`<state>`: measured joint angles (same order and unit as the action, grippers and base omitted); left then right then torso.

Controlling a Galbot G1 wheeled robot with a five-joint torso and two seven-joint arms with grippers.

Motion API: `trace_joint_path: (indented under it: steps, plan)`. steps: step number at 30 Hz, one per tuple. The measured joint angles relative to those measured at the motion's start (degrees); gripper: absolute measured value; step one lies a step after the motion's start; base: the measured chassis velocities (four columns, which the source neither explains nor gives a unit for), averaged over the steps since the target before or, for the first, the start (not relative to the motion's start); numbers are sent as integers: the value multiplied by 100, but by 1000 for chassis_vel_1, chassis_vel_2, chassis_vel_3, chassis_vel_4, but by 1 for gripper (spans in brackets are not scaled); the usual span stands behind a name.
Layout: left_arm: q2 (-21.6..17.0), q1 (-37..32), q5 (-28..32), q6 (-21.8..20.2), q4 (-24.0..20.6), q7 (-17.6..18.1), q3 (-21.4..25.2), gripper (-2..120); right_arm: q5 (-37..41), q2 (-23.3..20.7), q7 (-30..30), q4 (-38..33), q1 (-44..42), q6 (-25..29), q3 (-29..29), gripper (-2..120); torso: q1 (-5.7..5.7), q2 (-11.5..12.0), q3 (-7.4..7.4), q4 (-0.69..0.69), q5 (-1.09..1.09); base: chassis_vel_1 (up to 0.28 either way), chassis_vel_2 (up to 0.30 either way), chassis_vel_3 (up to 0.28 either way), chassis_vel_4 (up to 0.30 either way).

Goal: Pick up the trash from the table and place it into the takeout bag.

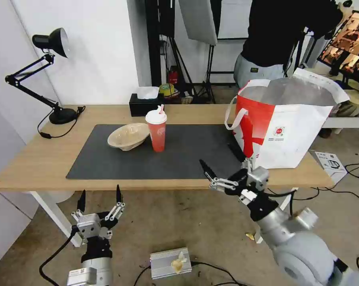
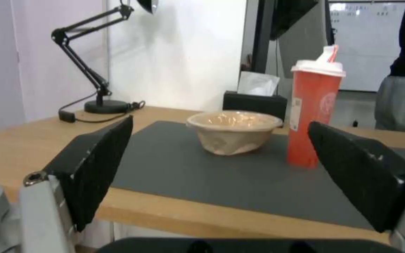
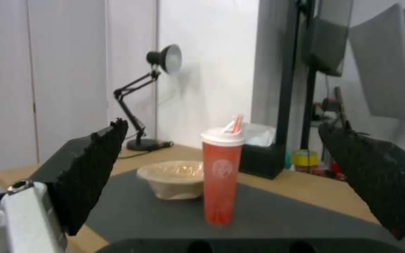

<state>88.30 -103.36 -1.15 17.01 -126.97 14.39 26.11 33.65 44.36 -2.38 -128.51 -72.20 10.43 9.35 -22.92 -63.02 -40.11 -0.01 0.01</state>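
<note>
Standing on the dark grey mat (image 1: 163, 153) of the light-wood table (image 1: 36, 159), the red cup (image 1: 157, 135) with its white lid and straw sat near the middle, and the beige pulp bowl (image 1: 127, 136) rested just beside it at the cup's 9 o'clock, tipped a little, close enough that I could not tell whether they touched. Off at the cup's 3 o'clock, well apart from it, the takeout bag (image 1: 284, 131) stood upright at the table's right end, mouth wide and foil lining showing, one white loop handle drooping down its red panel. The black tissue box (image 1: 143, 106) sat at the cup's 12 o'clock, behind the mat, and a black desk lamp (image 1: 48, 71) stood at the far left corner. The right gripper (image 1: 223, 165) hung over the near edge of the mat, at about 5 o'clock from the cup, its fingers spread apart and holding nothing. The left gripper (image 1: 99, 196) waited low, in front of the table's near edge at about 7 o'clock from the cup, fingers pointing forward and likewise parted around nothing. On the floor lay a silver box (image 1: 170, 262).
</note>
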Motion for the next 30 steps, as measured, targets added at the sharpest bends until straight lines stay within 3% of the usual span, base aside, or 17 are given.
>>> trace_joint_path:
  steps: [7, 9, 14, 30]
  plan:
    - [105, 11, -70, 0, 67, 0, 16, 100, 156, 194, -3, 400, 973, -141, -750, 100, 0, 0, 0, 1, -1, 0, 0, 0, 0]
    - [146, 11, -74, -4, 60, 3, 110, 100, 277, 461, -67, 881, 1808, -255, -1352, 100, 0, 0, 0, 1, -2, 0, 0, 0, 0]
    - [148, -15, -72, -9, 17, 6, 188, 100, 337, 743, -115, 1376, 2443, -369, -1828, 100, 0, 0, 0, 2, -2, 0, 0, 0, 0]
    - [144, -4, -18, -16, 45, 16, 274, 100, 186, 1621, -201, 2322, 3285, -619, -2411, 100, 0, 0, 0, 1, -2, 0, 0, 0, 0]
